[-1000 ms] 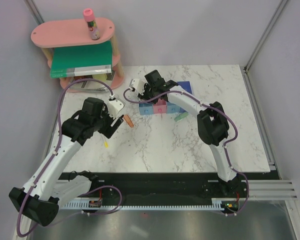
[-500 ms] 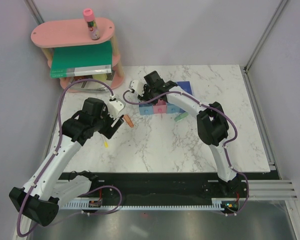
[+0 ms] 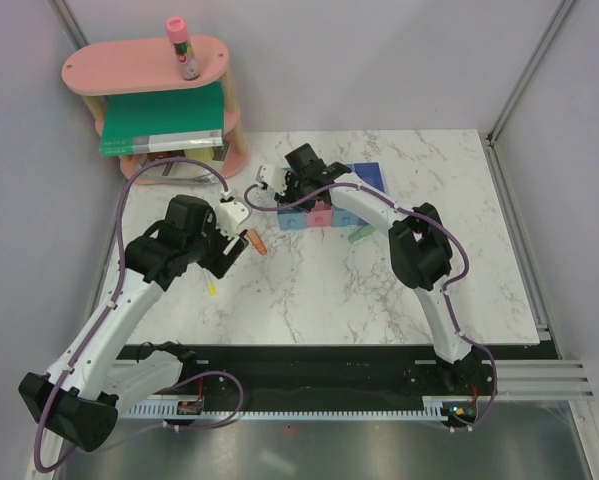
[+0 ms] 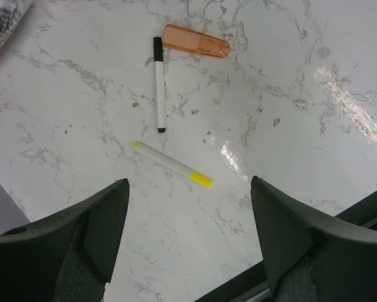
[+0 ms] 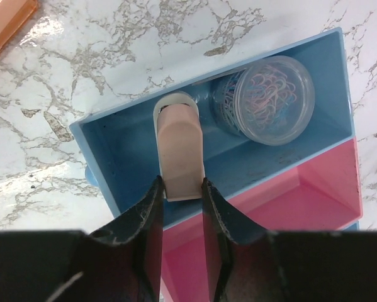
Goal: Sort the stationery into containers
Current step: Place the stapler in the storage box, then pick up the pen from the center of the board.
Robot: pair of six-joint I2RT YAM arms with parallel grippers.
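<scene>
My right gripper (image 5: 180, 182) is shut on a pale pink eraser-like piece (image 5: 179, 151) and holds it over the end light blue bin (image 5: 122, 148). A clear round pot (image 5: 270, 97) of paper clips lies in that bin, next to the pink bin (image 5: 289, 195). In the top view the right gripper (image 3: 282, 187) is at the left end of the row of bins (image 3: 322, 216). My left gripper (image 4: 188, 182) is open and empty, above a yellow-tipped stick (image 4: 172, 164), a black-and-white marker (image 4: 158, 82) and an orange piece (image 4: 196, 40). A green bit (image 3: 361, 234) lies in front of the bins' right end.
A pink oval three-tier shelf (image 3: 119, 68) stands at the back left with a pink-capped tube (image 3: 183, 48) on top and a big green book (image 3: 164, 118) on its middle tier. Walls close in at the left and the back.
My right gripper has barely moved over the bins with the pale pink piece still in it. The left arm has barely moved.
</scene>
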